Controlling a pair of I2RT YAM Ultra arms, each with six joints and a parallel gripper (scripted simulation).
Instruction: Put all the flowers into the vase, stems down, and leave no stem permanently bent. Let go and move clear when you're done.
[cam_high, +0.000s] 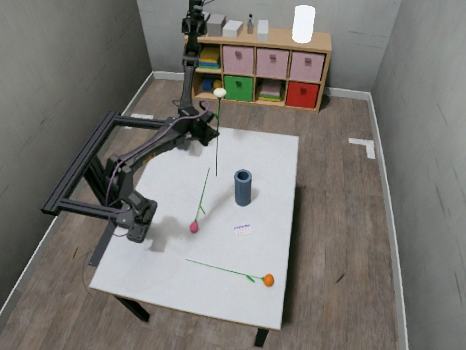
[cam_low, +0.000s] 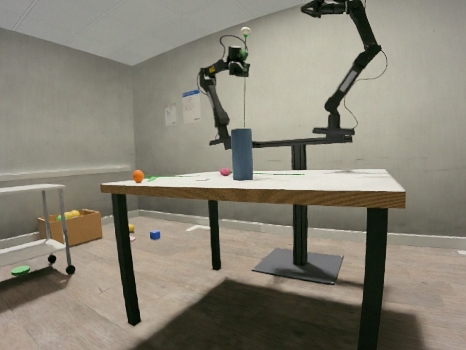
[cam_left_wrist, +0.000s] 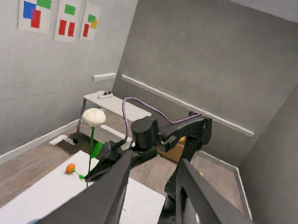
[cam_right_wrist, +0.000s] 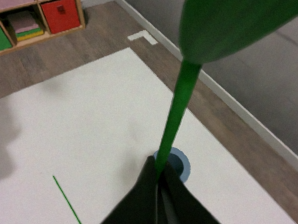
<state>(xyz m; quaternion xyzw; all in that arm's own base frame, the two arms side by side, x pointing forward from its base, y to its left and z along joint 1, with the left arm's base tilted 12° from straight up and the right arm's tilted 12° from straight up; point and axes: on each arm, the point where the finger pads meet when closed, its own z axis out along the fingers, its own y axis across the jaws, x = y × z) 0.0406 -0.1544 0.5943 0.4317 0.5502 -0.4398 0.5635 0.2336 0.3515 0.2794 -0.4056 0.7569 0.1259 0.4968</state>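
The blue vase (cam_high: 243, 194) (cam_low: 242, 155) stands upright on the table. My right gripper (cam_high: 217, 134) (cam_right_wrist: 155, 164) is shut on the green stem of the white flower (cam_high: 219, 93) (cam_low: 245, 31) (cam_left_wrist: 93, 117), bloom up, stem hanging straight down in the air. In the right wrist view the vase's mouth shows just behind the fingertips. The pink flower (cam_high: 194, 227) (cam_low: 225, 172) and the orange flower (cam_high: 269, 280) (cam_low: 138, 175) (cam_left_wrist: 70, 168) lie on the table. My left gripper (cam_low: 306, 8) is partly open and empty, raised high away from the vase.
The white table (cam_high: 165, 270) (cam_low: 320, 180) carries a small printed card (cam_high: 243, 229) near the vase. The pink flower's stem (cam_right_wrist: 67, 201) points toward the far end. A cubby shelf (cam_high: 254, 70) stands beyond the table. The right arm reaches over the table's arm side.
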